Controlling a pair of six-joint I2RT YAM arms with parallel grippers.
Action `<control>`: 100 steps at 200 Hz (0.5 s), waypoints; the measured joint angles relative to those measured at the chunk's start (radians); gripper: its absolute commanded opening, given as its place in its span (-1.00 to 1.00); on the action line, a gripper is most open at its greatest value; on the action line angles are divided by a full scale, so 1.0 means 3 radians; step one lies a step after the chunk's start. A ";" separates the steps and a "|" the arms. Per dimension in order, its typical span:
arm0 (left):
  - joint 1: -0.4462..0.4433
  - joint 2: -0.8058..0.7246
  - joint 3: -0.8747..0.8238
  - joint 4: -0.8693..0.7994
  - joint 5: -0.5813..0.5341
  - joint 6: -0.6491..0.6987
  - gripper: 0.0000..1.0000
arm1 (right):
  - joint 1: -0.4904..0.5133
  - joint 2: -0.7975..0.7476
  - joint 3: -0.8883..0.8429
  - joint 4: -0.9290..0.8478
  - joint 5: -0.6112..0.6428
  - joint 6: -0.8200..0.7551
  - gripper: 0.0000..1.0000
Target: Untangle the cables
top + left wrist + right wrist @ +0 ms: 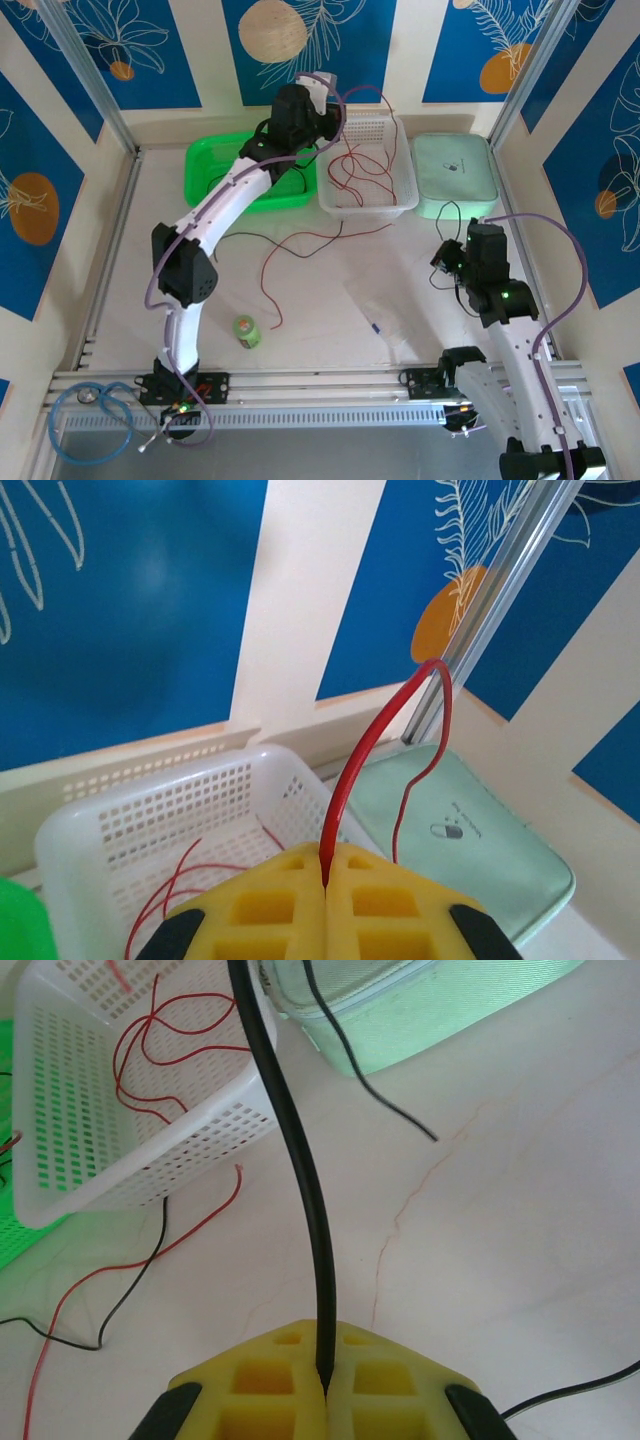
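Blue wall panels printed with white leaves and orange discs are closing in a pale, veined tabletop. Aluminium posts are framing its back corners.

Far left of the left claw, a bright green tray is sitting at the back of the surface. The left claw's yellow pads are pressing together on a red cable. The cable is arching up out of the pinch and drooping down again ahead of the claw.

Just below and ahead of that claw, a white perforated basket is holding more loops of red wire. Ahead and to the right of the claw, a mint-green lidded box is lying just beside the basket.

On the open table between the two claws, loose red and black cables are trailing from under the basket. Nearer the arm bases, a small green bottle is standing upright, well apart from a clear plastic wrapper.

The right claw is hanging low over the bare stone-look surface. Its yellow pads are pinching a black cable, which is running straight ahead from the grip toward the gap between basket and box. Ahead and right of this claw, the held cable's free end is looping over and hanging down in the air. A thin reddish vein is crossing the surface just right of the held cable.
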 measured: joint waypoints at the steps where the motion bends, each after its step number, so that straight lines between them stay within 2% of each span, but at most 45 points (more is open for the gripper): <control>1: 0.0000 0.0006 0.0000 0.0009 0.0003 0.0000 -0.91 | 0.0004 -0.0003 0.0000 0.0000 0.0001 0.0001 -1.00; 70: 0.0000 0.0492 -0.0175 0.0462 -0.0120 -0.0089 -0.94 | 0.0144 -0.0010 0.0001 -0.0023 0.0001 0.0038 -1.00; 79: 0.0000 0.0544 -0.0200 0.0473 -0.0164 -0.0088 -0.88 | 0.0164 -0.0009 0.0014 -0.0048 0.0000 0.0038 -1.00; 100: 0.0000 0.0665 -0.0202 0.0481 -0.0225 -0.0078 -0.60 | 0.0216 -0.0009 0.0111 -0.0128 -0.0024 0.0034 -1.00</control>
